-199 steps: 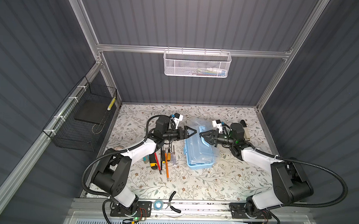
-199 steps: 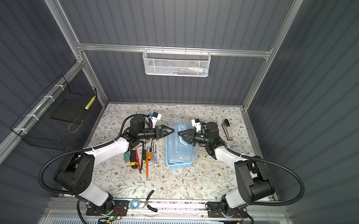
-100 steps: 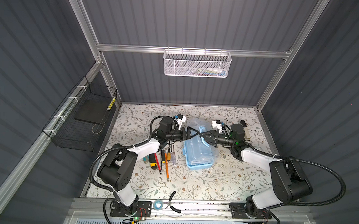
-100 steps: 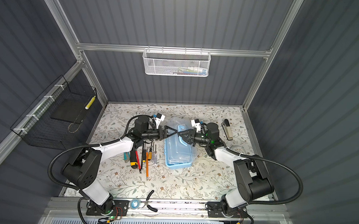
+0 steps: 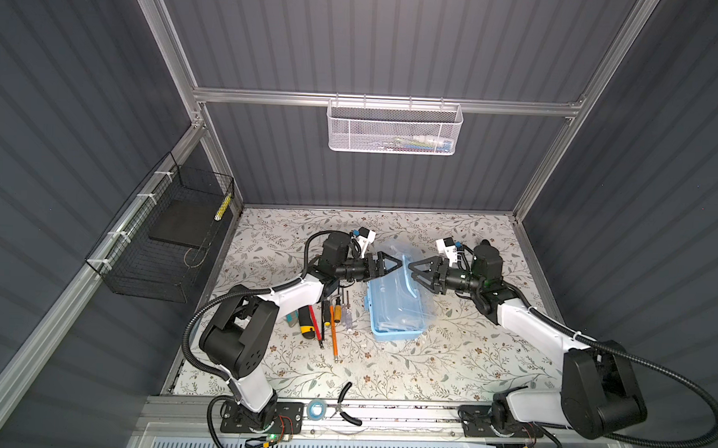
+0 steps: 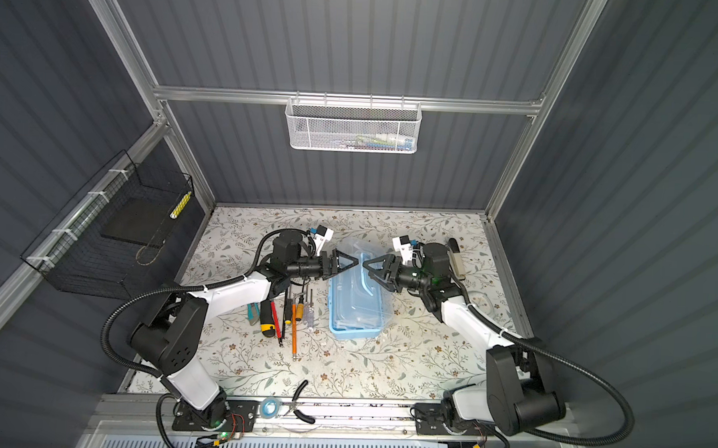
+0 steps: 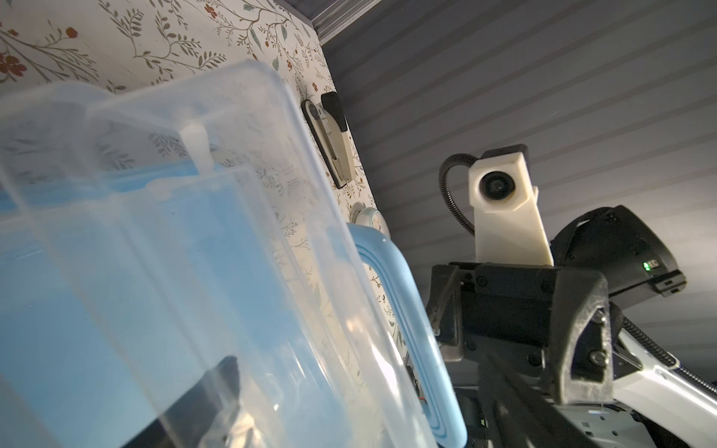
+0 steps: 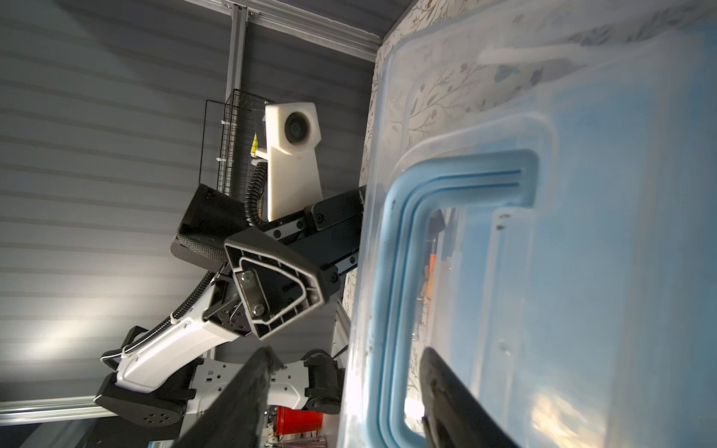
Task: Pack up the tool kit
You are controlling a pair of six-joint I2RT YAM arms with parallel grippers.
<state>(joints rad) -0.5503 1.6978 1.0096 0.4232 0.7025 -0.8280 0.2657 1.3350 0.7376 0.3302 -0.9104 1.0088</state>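
Observation:
The tool kit box (image 5: 395,318) (image 6: 355,314) is light blue, with a clear lid (image 5: 401,258) (image 6: 354,250) tilted up at its far end. The lid carries a blue handle (image 5: 408,273) (image 8: 403,271). My left gripper (image 5: 392,264) (image 6: 348,264) is open at the lid's left edge. One of its fingers (image 7: 221,384) shows through the plastic. My right gripper (image 5: 414,273) (image 6: 368,271) (image 8: 349,372) is open, with its fingers on either side of the lid's handle edge. Loose screwdrivers (image 5: 334,328) (image 6: 294,326) lie to the left of the box.
A stapler (image 6: 455,258) (image 7: 335,143) lies at the back right, behind my right arm. Pliers (image 5: 347,403) and a tape roll (image 5: 316,409) sit on the front rail. A black wire basket (image 5: 169,241) hangs on the left wall and a white mesh basket (image 5: 395,126) on the back wall.
My right gripper was shut and has opened around the lid's handle edge. My left gripper has moved right, up against the lid.

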